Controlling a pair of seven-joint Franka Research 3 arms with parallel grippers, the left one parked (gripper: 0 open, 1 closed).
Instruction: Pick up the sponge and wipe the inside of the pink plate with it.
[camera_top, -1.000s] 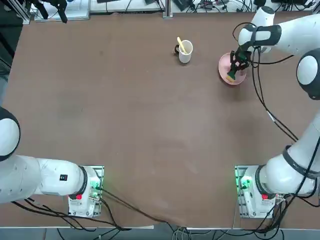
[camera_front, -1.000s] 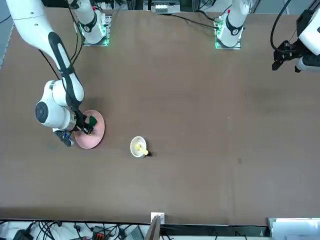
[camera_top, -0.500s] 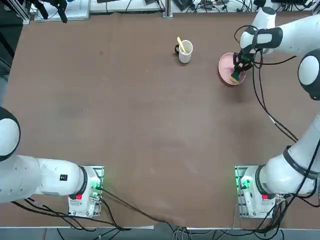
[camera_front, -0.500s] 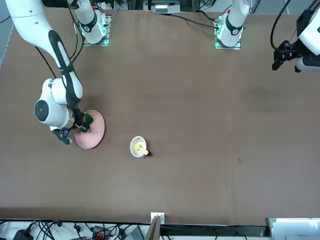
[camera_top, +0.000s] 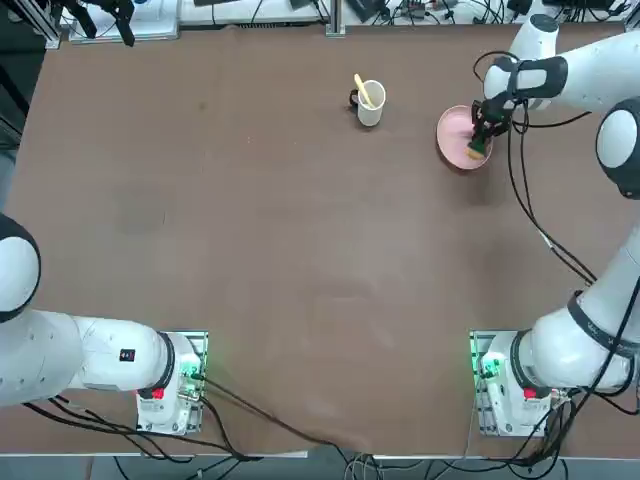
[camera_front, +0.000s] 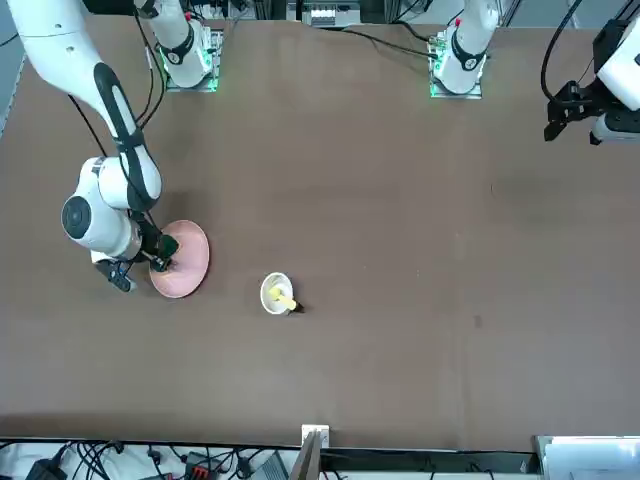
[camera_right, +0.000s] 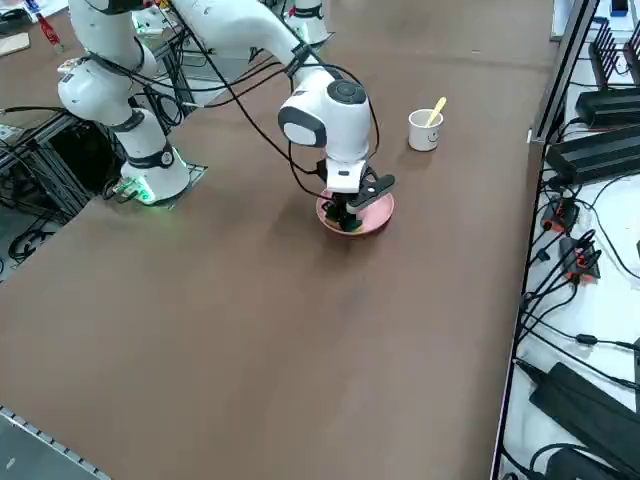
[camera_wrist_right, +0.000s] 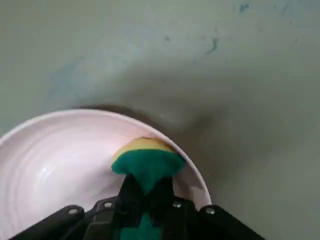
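Around: white cylindrical mug with yellow utensil (camera_top: 370, 103), apart from plate on brown smooth worktop (camera_top: 300, 250); black cables (camera_top: 535, 215) loop beside right arm | Sponge: soft green-and-yellow block (camera_wrist_right: 148, 162), pinched bulging in right gripper (camera_wrist_right: 146, 186), fingers closed on it, inside round shallow pale-pink plate (camera_wrist_right: 65, 165), near its rim | Change: sponge shifted along plate; mug unmoved

pink plate (camera_wrist_right: 60, 160) cut off by the wrist view's edge (partly covered too)
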